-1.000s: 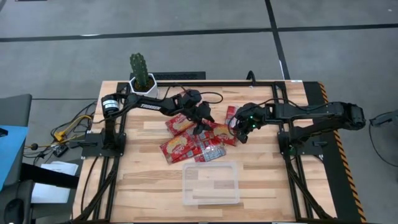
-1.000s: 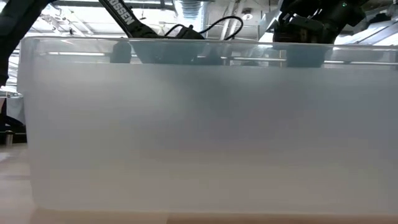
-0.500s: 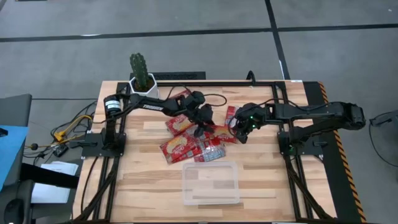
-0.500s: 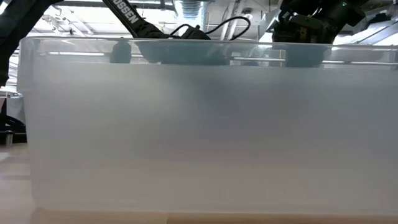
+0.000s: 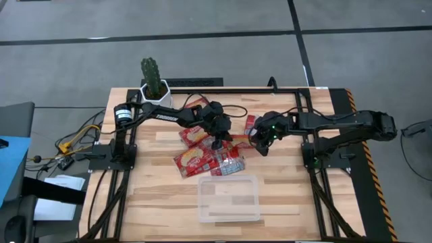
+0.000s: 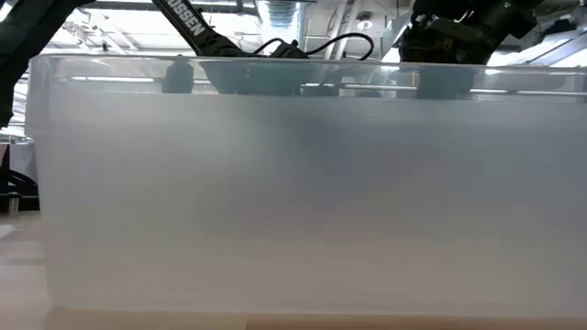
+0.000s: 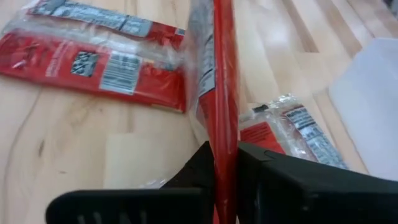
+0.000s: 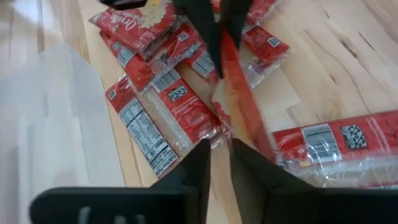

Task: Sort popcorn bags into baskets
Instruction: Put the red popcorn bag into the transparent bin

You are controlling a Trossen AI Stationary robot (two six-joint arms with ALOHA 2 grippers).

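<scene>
Packets (image 5: 202,152) of red popcorn lie clustered at mid-worktop (image 5: 155,202), well in from every edge, with bare wood all round the clear tray (image 5: 229,199) just in front of them, in which no packet shows. Left tool (image 5: 217,144) is clamped on one red packet (image 7: 222,87), held edge-up above the pile. Right tool (image 5: 260,147) hovers just beside it with its fingers (image 8: 200,163) slightly apart, holding nothing.
</scene>
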